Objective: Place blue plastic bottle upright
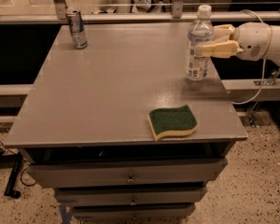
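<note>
The tool (203, 40) reaches in from the right side and grasps the blue plastic bottle (197, 62) around its upper body, one finger on each side. The bottle is held upright between them, base just above the tabletop (121, 87). A green sponge (172, 122) lies nearer the camera than the tool. A silver can (76, 28) stands well apart, far across from the tool.

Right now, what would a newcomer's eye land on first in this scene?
The bottle is held upright near the right edge of the table, with the white arm's gripper reaching in from the right at its upper body. A green sponge lies near the front edge, and a silver can stands at the far left corner.
</note>
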`<control>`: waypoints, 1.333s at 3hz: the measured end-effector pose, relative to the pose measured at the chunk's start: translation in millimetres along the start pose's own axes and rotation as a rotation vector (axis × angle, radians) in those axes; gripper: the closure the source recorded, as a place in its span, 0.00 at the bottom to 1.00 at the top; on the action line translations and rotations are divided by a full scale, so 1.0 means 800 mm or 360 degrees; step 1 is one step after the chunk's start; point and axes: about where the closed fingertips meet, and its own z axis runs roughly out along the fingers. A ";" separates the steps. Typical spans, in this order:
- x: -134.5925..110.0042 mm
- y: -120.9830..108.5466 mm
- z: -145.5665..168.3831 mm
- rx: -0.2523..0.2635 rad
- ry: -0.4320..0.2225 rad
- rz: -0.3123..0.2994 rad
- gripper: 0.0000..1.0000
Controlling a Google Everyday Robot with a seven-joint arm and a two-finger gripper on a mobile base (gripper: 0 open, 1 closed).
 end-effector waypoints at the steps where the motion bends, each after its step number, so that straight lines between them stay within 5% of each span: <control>1: 0.014 -0.002 -0.005 0.0000 -0.0034 0.0006 1.00; 4: 0.043 -0.003 -0.015 -0.0005 -0.0041 0.0031 0.36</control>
